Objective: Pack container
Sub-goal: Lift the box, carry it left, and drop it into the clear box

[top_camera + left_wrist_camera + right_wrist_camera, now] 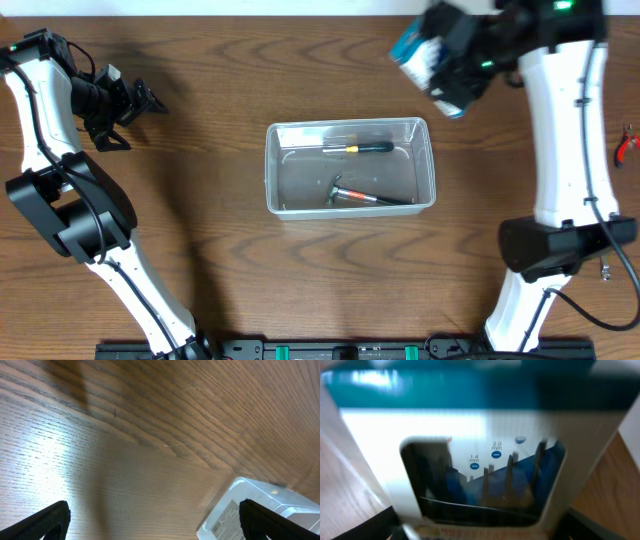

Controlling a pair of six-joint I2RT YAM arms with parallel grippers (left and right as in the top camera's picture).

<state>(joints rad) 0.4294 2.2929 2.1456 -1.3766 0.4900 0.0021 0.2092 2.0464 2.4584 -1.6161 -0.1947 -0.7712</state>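
One teal box point(412, 52) clamped in right pincer point(440, 72), just beyond container point(270, 170), left pincer point(155, 522) wide.

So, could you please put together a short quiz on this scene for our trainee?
1. True or false: the container is empty.
2. Which tool holds the box? A) left B) right C) neither
3. Fill in: in the container, near the screwdriver, lies a ____.

Key:
1. False: it holds a screwdriver and a hammer.
2. B: the right tool grips the box, while the left tool is open with nothing in it.
3. hammer
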